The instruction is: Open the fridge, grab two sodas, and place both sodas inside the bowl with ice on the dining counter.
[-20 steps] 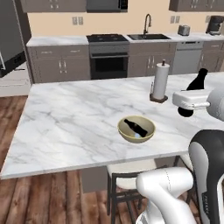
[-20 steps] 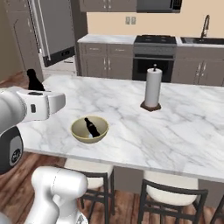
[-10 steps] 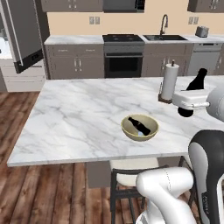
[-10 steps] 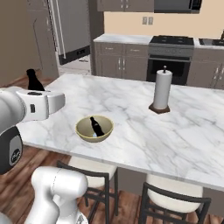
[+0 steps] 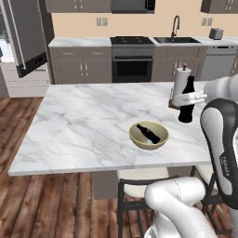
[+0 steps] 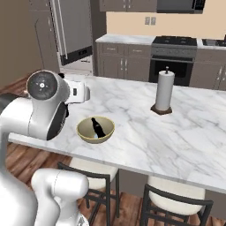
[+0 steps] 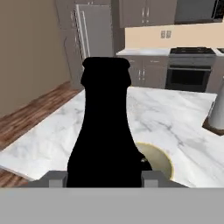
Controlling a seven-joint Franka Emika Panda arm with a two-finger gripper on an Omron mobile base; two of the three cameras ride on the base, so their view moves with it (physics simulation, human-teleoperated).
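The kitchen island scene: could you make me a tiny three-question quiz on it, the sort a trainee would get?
1. True or false: one soda bottle already lies in the bowl.
2. What does the gripper hold? A) a paper towel roll B) a black soda bottle C) nothing
3. What stands upright on the dining counter just behind the held bottle in the left base view?

Key: 1 true. 2 B. 3 the paper towel roll.
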